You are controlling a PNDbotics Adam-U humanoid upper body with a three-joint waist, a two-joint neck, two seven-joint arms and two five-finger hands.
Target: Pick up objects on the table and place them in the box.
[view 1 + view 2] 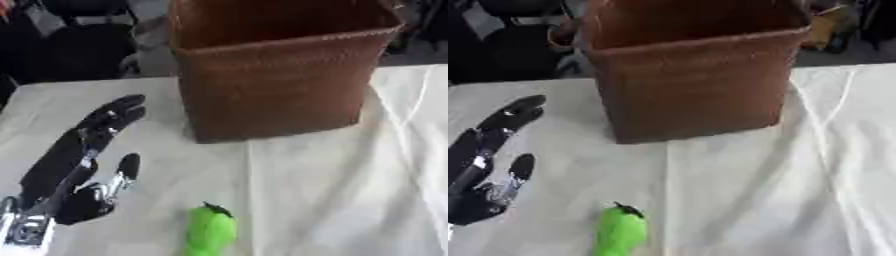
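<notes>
the green object (211, 231) lies on the white-draped counter (332, 190) just beside the released left robot hand (74, 160), fingers straight, likely poised to lift it into the woven box (276, 75) beyond.

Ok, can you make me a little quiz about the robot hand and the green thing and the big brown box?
1. True or false: the green object is already inside the brown woven box.
2. Which robot hand shows, and are its fingers straight or curled?
3. The green object lies: A) behind the box, B) on the white cloth in front of the box, C) in the hand.

Key: 1. False, it lies on the cloth. 2. The left hand, fingers straight, holding nothing. 3. B.
</notes>
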